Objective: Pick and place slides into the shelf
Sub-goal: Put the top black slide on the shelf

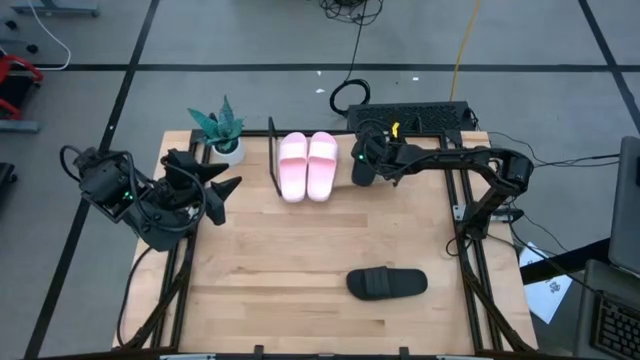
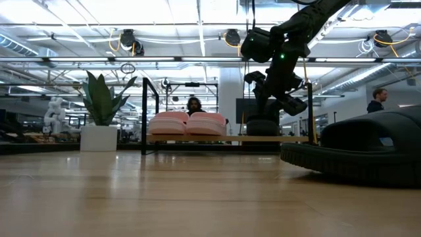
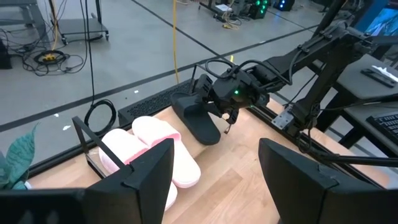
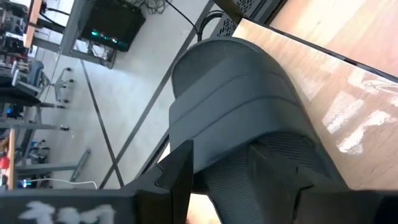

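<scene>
The right end effector point(image 1: 366, 160) is closed on one black slide point(image 1: 362, 165), gripping it at the heel end. The right wrist view shows this slide close up: a wide, smooth, arched strap over a finely dotted footbed point(image 4: 261, 168). The slide sits at the right part of the shelf point(image 2: 276, 139), just beside the pink pair; whether it rests fully on the board cannot be told.

The pink slides point(image 1: 307, 165) lie side by side on the shelf, touching each other, with rounded toes and broad matte straps. The shelf is a thin, pale wooden board carried by slender black wire end frames point(image 1: 272, 158).

The second black slide point(image 1: 387, 283) lies flat on the worktop point(image 1: 300, 270), well apart from the shelf, towards the near edge. In the low view it fills the right foreground.

The left end effector point(image 1: 222, 190) hangs over the left part of the worktop with its fingers standing moderately apart and nothing between them. Near it stands a small plant point(image 1: 222, 130) with pointed green leaves in a white round pot, just beside the shelf's left frame.

The worktop is light wood with visible grain and plank joints. The floor point(image 1: 250, 40) is grey with dark lines; cables and a black perforated panel point(image 1: 410, 115) lie behind the worktop. In the low view, two persons point(image 2: 377, 100) show in the room beyond.
</scene>
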Robot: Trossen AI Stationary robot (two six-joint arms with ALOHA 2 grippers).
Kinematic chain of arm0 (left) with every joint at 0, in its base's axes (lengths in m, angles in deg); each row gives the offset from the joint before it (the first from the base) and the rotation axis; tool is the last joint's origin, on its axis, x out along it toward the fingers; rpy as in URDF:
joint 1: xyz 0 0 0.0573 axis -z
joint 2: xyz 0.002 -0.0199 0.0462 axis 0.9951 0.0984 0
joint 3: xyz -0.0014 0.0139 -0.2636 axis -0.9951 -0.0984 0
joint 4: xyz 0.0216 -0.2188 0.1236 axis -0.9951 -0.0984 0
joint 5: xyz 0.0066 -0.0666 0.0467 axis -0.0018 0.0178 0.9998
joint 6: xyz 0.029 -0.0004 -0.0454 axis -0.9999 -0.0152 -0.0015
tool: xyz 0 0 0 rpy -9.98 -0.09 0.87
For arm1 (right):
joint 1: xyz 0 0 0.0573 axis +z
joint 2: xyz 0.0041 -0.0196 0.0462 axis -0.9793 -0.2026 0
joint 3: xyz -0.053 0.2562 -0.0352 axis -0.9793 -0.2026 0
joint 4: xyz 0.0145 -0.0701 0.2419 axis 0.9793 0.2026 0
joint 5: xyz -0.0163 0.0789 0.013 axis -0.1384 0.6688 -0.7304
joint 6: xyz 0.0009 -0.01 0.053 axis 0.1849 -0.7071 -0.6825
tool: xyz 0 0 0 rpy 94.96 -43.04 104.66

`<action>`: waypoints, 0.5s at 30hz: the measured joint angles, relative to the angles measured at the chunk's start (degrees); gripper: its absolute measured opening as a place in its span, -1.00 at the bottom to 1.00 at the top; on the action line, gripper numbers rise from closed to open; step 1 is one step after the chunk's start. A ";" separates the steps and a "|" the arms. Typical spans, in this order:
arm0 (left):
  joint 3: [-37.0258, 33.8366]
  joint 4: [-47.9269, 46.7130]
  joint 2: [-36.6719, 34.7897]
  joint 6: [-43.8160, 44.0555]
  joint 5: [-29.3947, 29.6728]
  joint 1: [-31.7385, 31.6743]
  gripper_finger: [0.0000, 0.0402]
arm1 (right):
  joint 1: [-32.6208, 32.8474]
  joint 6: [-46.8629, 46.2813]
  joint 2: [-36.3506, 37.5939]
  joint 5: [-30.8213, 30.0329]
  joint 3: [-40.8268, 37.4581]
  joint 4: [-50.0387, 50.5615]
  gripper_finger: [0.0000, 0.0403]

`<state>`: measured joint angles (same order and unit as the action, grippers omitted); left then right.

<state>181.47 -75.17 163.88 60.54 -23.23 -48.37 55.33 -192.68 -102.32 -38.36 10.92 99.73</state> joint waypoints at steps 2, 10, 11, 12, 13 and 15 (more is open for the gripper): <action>0.00 0.00 0.00 -0.22 0.00 0.00 0.18 | -0.17 -0.09 0.00 -0.01 0.00 0.03 -0.32; 0.00 0.00 0.00 -0.31 0.09 0.00 0.18 | -1.13 -0.24 -0.02 0.06 0.02 0.40 -0.41; 0.00 0.00 0.00 -0.31 0.10 0.00 0.18 | -1.32 -0.24 -0.04 0.06 0.02 0.50 -0.45; 0.00 0.00 0.00 -0.31 0.15 0.00 0.18 | -1.41 -0.24 -0.06 0.01 0.02 0.53 -0.49; 0.00 0.00 0.00 -0.31 0.38 0.00 0.18 | -1.44 -0.24 -0.07 -0.24 0.02 0.53 -0.53; 0.00 -0.02 0.00 -0.31 0.86 0.00 0.18 | -1.42 -0.26 -0.07 -1.60 0.02 0.48 -0.61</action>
<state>181.47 -75.19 163.88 60.23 -22.37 -48.37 53.91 -192.94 -102.39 -39.96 10.94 100.21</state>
